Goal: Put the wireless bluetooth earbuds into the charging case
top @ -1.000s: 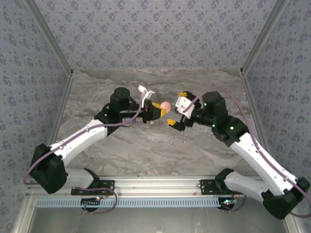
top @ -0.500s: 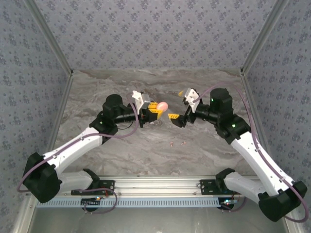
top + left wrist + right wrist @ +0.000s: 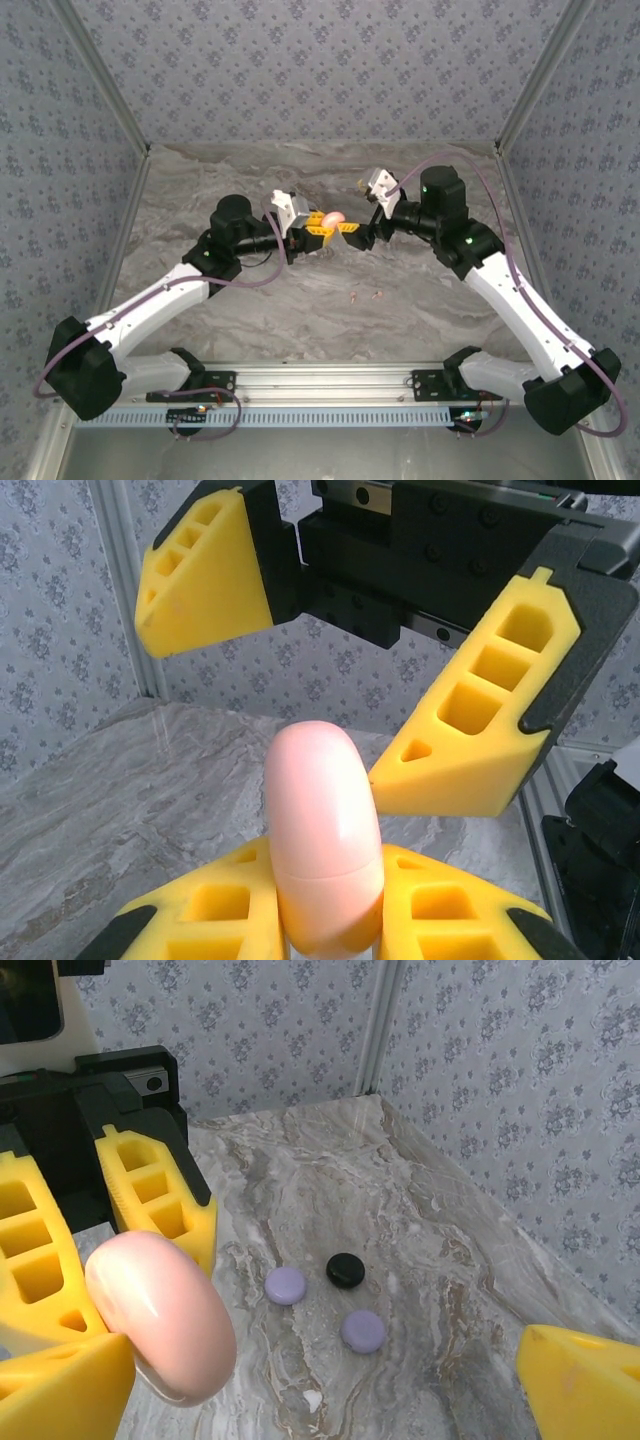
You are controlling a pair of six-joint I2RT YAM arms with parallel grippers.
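Pink charging case (image 3: 325,850): round, held on edge above the table (image 3: 250,310), left hand (image 3: 322,226) clamped on its lower rim, free rim pointing ahead at the right hand (image 3: 362,232), which is directly opposite, spread wide and empty; earbuds (image 3: 352,296) lie on the table below both hands.

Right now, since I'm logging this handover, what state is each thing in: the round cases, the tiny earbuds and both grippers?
Pink glossy round charging case: closed, held on edge, off the table.
Left gripper: shut on the pink case.
Right gripper: open, jaws either side of the pink case.
Two lilac round cases: closed, lying flat.
Black round case: closed, lying flat.
Two tiny earbuds: loose on the marble table.
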